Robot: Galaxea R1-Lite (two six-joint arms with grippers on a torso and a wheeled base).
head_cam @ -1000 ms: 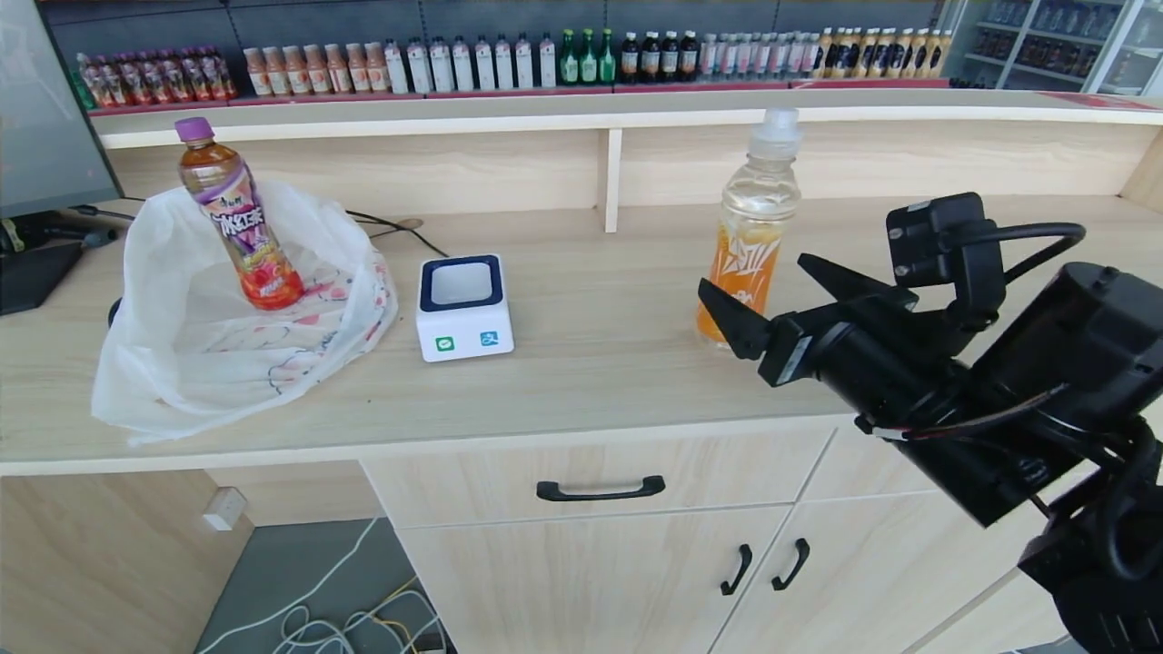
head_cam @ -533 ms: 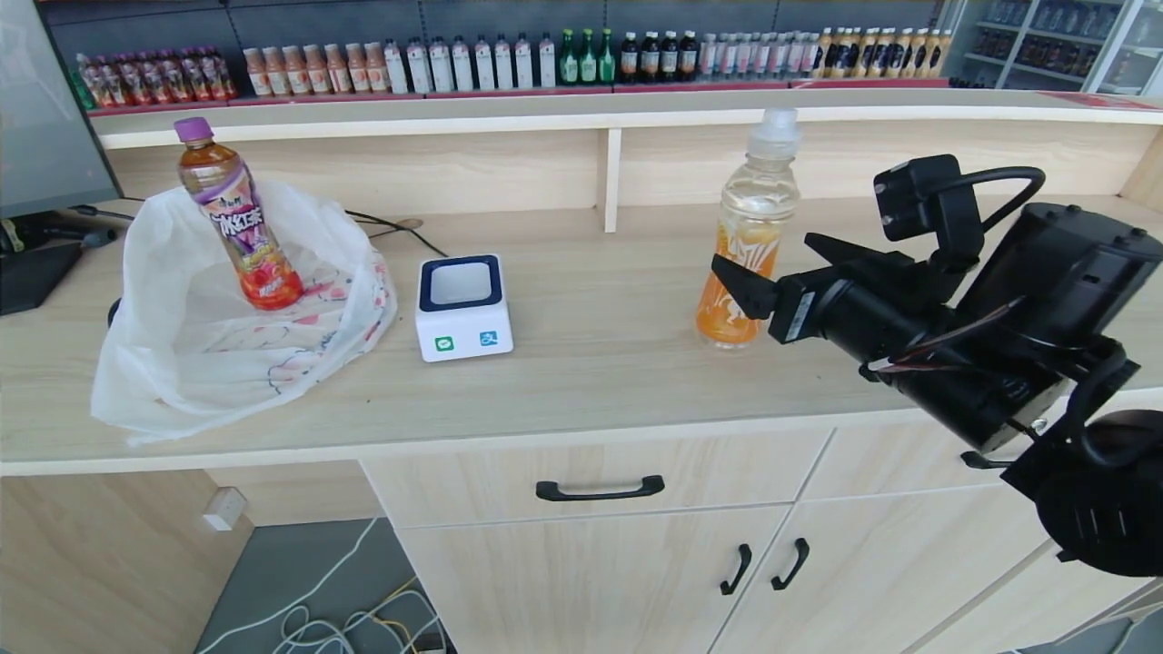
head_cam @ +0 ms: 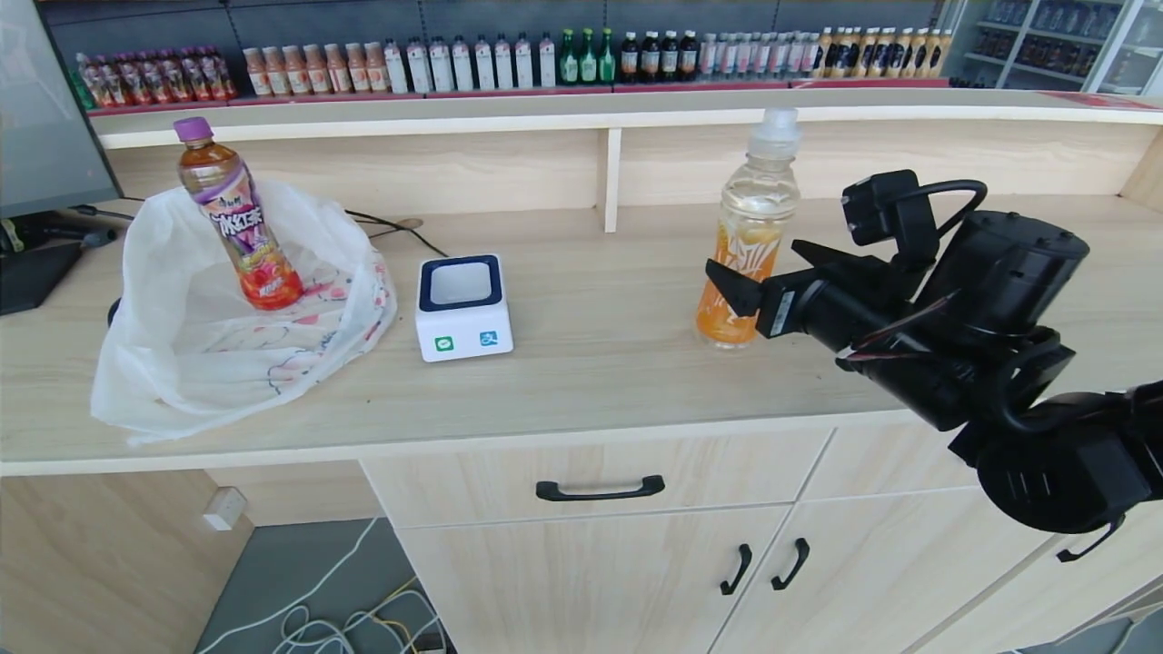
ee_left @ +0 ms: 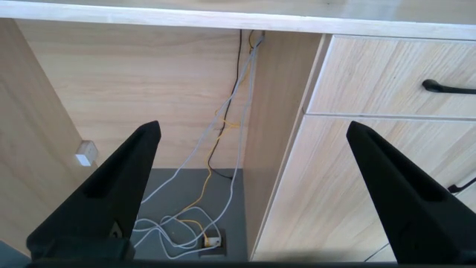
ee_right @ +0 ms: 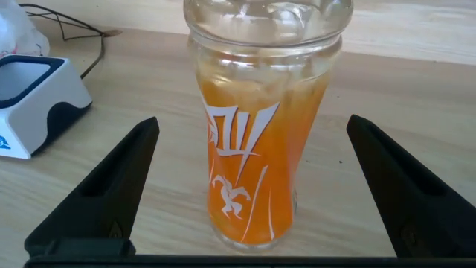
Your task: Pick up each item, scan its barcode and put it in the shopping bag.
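two bottles on my bench (head_cam: 591, 363). one clear, waisted orange drink bottle (head_cam: 750, 227) stands upright just before my right pincer (head_cam: 768, 271), jaws spread wide, holding nothing. one purple-capped tea bottle (head_cam: 238, 218) leans inside the single crumpled white plastic shopping bag (head_cam: 182, 354). one boxy white scanner (head_cam: 463, 307) sits between them. my left pincer (ee_left: 253, 130) is wide too.

Between my right jaws the orange bottle (ee_right: 256, 179) loses cap and neck past the view's edge. Beyond one jaw the scanner (ee_right: 33, 93) is cut off too. In my head view one jaw tip hides the bottle's lower flank.
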